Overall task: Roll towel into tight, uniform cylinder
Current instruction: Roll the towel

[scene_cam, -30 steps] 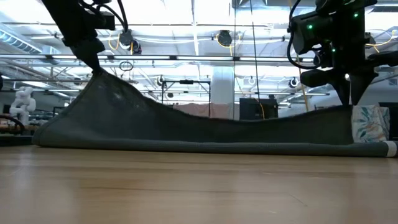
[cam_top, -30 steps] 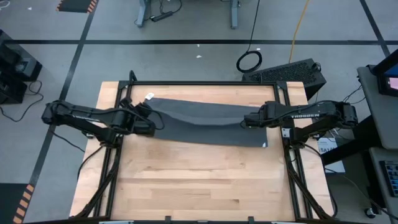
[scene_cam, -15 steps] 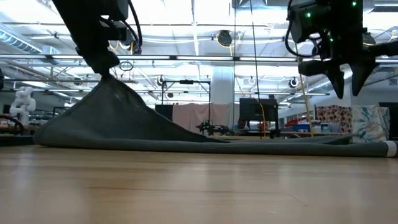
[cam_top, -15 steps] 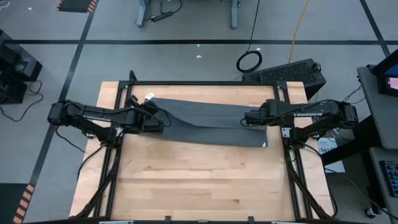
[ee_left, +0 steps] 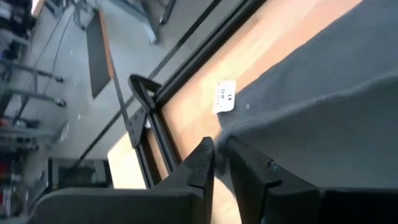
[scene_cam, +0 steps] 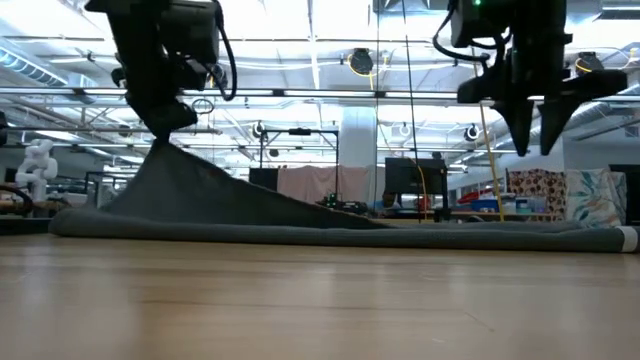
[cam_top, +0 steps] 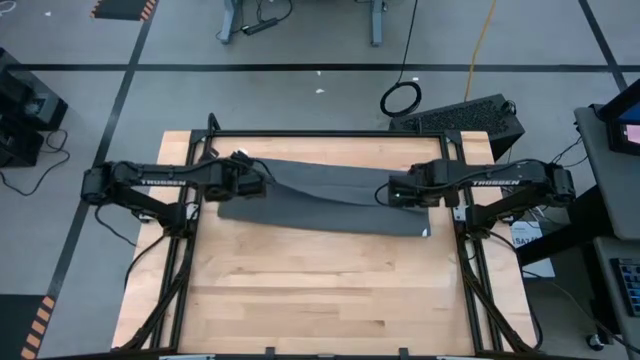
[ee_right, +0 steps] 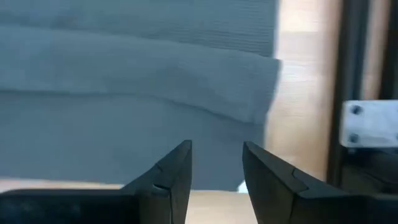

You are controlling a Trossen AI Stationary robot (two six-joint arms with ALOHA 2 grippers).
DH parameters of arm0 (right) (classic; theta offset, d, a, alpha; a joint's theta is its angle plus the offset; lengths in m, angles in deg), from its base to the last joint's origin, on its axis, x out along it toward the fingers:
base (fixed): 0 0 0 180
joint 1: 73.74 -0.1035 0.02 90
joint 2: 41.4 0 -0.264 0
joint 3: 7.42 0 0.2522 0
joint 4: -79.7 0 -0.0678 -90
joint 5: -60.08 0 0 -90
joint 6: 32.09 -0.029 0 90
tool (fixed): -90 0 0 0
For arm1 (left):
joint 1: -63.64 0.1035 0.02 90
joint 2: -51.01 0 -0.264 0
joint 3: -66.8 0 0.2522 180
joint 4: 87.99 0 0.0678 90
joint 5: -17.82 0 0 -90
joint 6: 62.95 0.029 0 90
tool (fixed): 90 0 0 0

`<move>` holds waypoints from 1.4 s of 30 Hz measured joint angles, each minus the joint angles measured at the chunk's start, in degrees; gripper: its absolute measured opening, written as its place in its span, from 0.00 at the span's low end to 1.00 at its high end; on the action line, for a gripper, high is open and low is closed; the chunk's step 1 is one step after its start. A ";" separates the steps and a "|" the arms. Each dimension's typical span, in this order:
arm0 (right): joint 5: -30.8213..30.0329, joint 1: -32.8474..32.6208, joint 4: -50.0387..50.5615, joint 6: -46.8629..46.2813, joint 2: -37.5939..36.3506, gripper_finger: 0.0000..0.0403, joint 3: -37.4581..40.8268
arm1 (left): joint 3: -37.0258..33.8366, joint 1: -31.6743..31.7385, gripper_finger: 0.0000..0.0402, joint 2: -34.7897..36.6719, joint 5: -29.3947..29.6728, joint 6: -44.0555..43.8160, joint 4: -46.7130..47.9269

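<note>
Two pincers work the dark grey soft cloth towel (cam_top: 330, 198) spread across the wooden counter (cam_top: 320, 290): the left pincer (cam_top: 262, 181) pinches its tagged end, lifting it into a peak; the right pincer (cam_top: 381, 193) hovers above its opposite end, parted, empty

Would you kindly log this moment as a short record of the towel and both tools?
towel: dark grey towel lying across the far half of the table, its left end lifted into a peak
tag: white tag at the towel's left far edge
left tool: left tool pinching the lifted left end
right tool: right tool open, above the towel's right part, holding nothing
roll: not yet formed
</note>
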 joint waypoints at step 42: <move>9.92 -0.54 -6.78 23.70 -1.29 0.33 0.00 | -0.37 37.98 0.29 1.07 -53.88 84.67 -9.02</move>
